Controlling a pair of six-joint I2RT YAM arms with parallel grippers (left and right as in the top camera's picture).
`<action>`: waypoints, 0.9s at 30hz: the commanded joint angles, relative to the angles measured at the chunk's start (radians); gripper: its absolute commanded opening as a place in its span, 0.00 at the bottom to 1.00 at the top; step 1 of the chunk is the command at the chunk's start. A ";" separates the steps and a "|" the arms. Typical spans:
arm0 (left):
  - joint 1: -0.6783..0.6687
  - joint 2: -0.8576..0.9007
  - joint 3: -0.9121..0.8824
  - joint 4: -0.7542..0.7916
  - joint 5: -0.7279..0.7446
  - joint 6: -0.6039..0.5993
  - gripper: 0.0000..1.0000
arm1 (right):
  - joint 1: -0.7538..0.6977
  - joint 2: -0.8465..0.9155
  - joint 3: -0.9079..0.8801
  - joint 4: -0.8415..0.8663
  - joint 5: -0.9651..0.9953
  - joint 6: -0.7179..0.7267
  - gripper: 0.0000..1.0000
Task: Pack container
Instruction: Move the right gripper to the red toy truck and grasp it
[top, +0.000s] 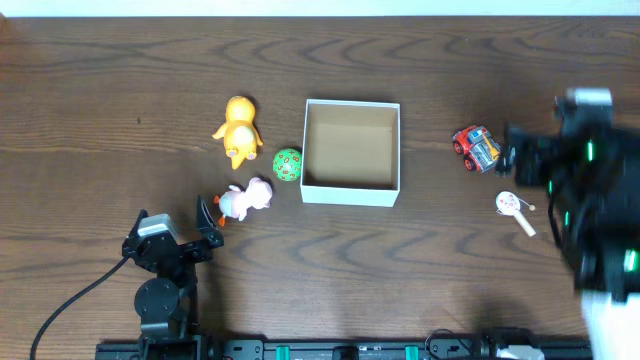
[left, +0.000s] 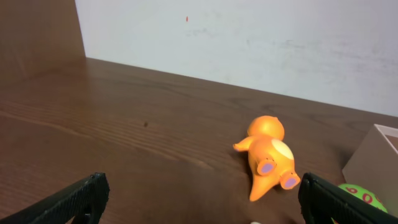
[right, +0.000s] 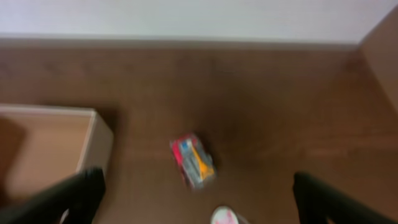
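Observation:
The container, a square white-walled box with a brown inside, stands mid-table and holds nothing. My left gripper is open and empty at the front left, just left of a white-and-pink pig toy. In the left wrist view my open fingers frame an orange toy lying ahead. My right gripper is open above a red toy car, to the right of the container. In the blurred right wrist view the car lies between my open fingers, with the container's wall at the left.
An orange toy and a green ball lie left of the container. A white round toy on a stick lies in front of the car and also shows in the right wrist view. The ball and a container corner show at the left wrist view's right edge.

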 joint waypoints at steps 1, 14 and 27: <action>-0.001 -0.005 -0.031 -0.019 -0.004 0.014 0.98 | -0.010 0.173 0.194 -0.116 0.017 -0.100 0.99; -0.001 -0.005 -0.031 -0.019 -0.004 0.014 0.98 | -0.024 0.454 0.367 -0.165 0.047 -0.192 0.99; -0.001 -0.005 -0.031 -0.019 -0.004 0.014 0.98 | -0.036 0.694 0.366 -0.161 -0.020 -0.340 0.99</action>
